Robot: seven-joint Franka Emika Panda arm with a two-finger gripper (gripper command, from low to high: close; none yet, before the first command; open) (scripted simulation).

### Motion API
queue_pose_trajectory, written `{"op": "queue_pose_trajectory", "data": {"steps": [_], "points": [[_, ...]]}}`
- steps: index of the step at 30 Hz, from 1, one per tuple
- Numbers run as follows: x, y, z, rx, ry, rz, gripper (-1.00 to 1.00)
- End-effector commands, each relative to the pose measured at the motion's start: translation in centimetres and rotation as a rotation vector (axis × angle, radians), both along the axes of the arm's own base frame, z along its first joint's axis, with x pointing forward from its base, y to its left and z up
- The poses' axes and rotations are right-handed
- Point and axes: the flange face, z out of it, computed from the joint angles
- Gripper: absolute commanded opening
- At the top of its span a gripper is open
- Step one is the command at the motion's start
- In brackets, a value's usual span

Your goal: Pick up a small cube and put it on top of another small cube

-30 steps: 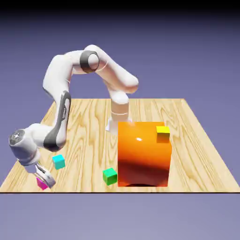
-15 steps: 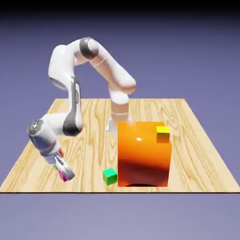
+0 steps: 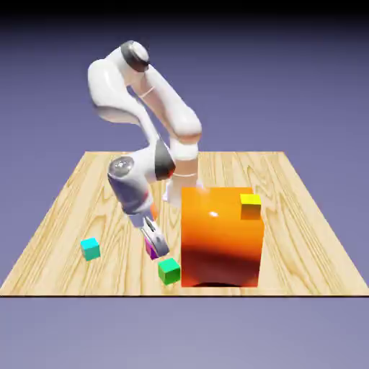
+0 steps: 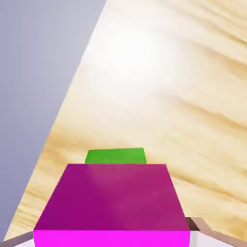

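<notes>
My gripper (image 3: 154, 247) is shut on the small magenta-pink cube (image 3: 150, 249) and carries it in the air, just above and to the exterior view's left of the small green cube (image 3: 169, 271). The green cube rests on the table beside the big orange block. In the hand view the magenta cube (image 4: 111, 202) fills the bottom between my fingers and hides most of them. Just beyond it there, the green cube (image 4: 115, 156) shows as a narrow strip.
A big glossy orange block (image 3: 220, 236) stands right of the green cube, with a yellow cube (image 3: 250, 205) on its top front right corner. A cyan cube (image 3: 90, 249) lies on the wooden table (image 3: 288, 245) at the exterior view's left. The table's front edge is close.
The arm has swung from the table's front left corner toward the green cube, carrying the magenta cube with it and lifting it. The cyan cube shows again.
</notes>
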Motion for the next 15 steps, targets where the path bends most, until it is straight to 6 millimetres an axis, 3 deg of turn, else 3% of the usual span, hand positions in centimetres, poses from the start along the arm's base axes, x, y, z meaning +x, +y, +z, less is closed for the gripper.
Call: {"op": "queue_pose_trajectory", "data": {"steps": [1,7,8,9,15], "points": [[0.0,0.0,0.0,-0.001,0.001,0.0,-1.0],[-0.6,1.2,-6.8,0.0,0.002,0.0,-1.0],[-0.6,1.2,-6.8,0.0,0.002,0.0,1.0],[-0.6,1.2,-6.8,0.0,0.002,0.0,1.0],[0.0,0.0,0.0,-0.001,0.001,0.0,1.0]]}}
